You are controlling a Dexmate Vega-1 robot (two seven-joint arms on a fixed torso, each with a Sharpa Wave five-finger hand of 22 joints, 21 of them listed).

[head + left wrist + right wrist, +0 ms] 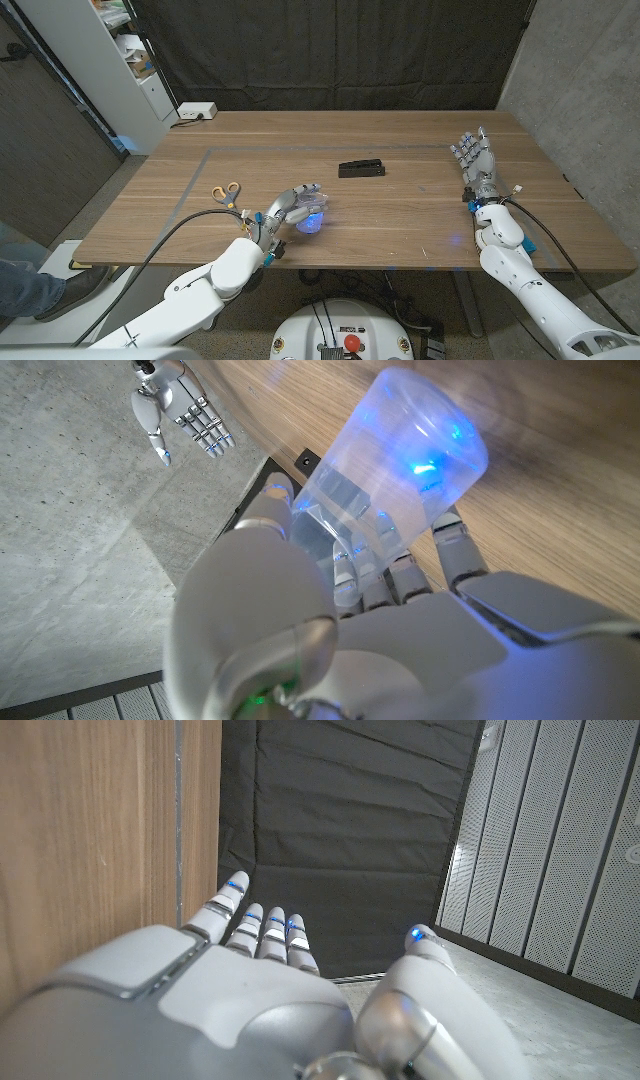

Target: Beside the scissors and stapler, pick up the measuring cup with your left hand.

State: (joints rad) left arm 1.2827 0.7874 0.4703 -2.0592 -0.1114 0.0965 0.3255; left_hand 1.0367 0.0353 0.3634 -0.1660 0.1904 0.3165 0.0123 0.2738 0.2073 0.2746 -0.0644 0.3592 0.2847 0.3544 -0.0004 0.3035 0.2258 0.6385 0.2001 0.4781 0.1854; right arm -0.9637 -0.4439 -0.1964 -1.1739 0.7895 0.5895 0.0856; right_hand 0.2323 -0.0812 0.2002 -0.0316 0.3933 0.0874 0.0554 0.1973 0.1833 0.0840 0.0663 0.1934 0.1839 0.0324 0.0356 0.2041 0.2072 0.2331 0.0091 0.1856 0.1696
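Near the table's front-left edge, between scissors and stapler, the cup is gripped by the left hand, though lifting seems yet undone, while the right hand is held open, empty.

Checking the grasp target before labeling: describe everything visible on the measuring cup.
The measuring cup is clear, plastic-looking, round-walled, tinted blue by a light glowing through it. In the head view it sits near the table's front edge, right of the scissors and in front-left of the stapler. The left robot hand wraps it, fingers against its wall. Whether it is lifted off the wood cannot be told.
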